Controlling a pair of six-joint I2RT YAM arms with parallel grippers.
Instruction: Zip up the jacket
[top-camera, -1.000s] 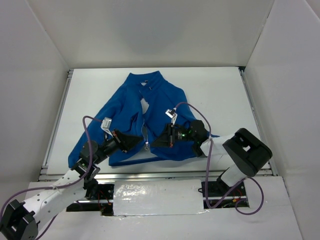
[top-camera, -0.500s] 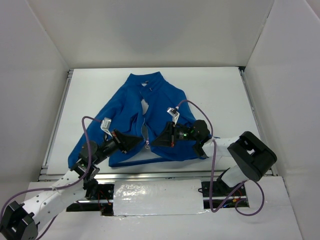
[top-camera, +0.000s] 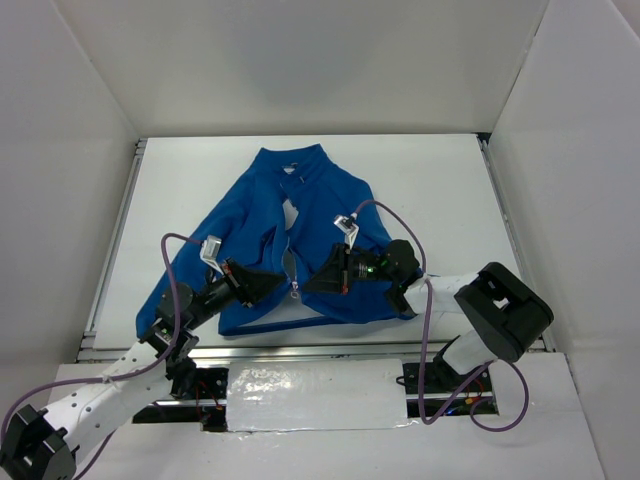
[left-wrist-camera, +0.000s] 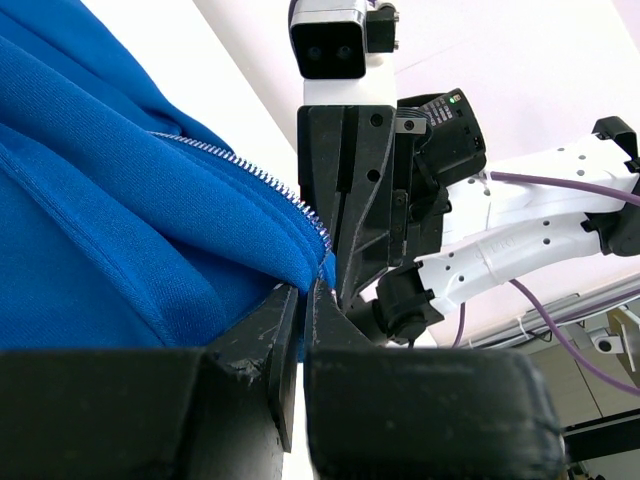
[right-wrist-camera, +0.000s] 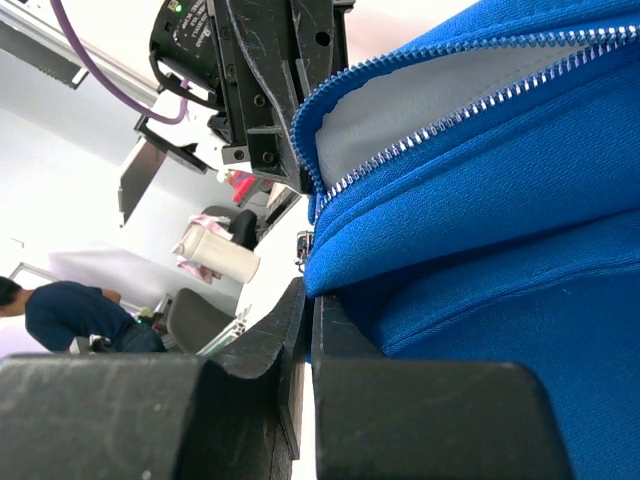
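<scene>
The bright blue jacket (top-camera: 325, 200) lies on the white table with its front hem held up, collar at the far side, front partly open. Its light zipper (top-camera: 291, 262) runs down the middle to a small metal pull (top-camera: 294, 293) near the bottom hem. My left gripper (top-camera: 277, 283) is shut on the hem just left of the zipper; its view shows blue fabric (left-wrist-camera: 120, 220) and zipper teeth (left-wrist-camera: 250, 172) at the closed tips (left-wrist-camera: 305, 290). My right gripper (top-camera: 309, 284) is shut on the hem just right of the zipper, with fabric (right-wrist-camera: 500, 230) over its tips (right-wrist-camera: 308, 292). The two grippers face each other, tips almost touching.
White walls enclose the table on three sides. A metal rail (top-camera: 300, 350) runs along the near edge just below the jacket's hem, and another rail (top-camera: 113, 235) runs along the left side. Purple cables (top-camera: 385, 215) loop above both wrists.
My right arm's elbow has swung right and down, and its gripper has edged slightly up. My left gripper has barely moved. Both stay closed on the hem.
</scene>
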